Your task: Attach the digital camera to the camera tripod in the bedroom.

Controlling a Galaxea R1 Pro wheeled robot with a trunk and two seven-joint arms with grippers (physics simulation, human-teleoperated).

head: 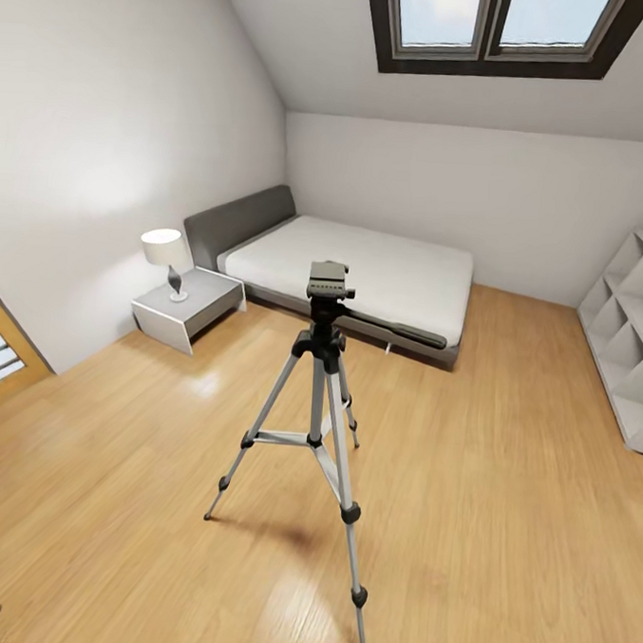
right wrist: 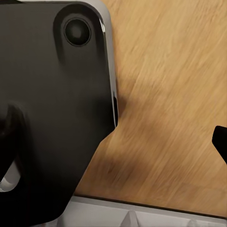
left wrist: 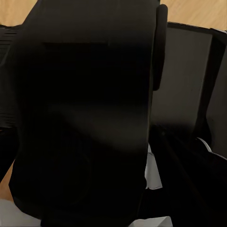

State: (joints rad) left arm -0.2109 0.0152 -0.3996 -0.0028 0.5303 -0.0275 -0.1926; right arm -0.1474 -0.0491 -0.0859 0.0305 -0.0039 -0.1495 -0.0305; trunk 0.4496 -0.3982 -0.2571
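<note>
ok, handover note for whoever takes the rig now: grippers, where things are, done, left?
Grippers: wrist views are dark and close up; the left holds the camera, open or shut cannot be told for the right.
Tripod: upright on the wood floor in front of the bed, head plate bare.
Camera: not in sight from the head view.
Done: robot is in the bedroom, facing the tripod.
Left: mount the camera held in the left gripper on the head plate.

The camera tripod (head: 319, 397) has smooth silver metal legs with matt black plastic joints, and it stands on a light wood floor (head: 502, 485) with slight gloss.
</note>
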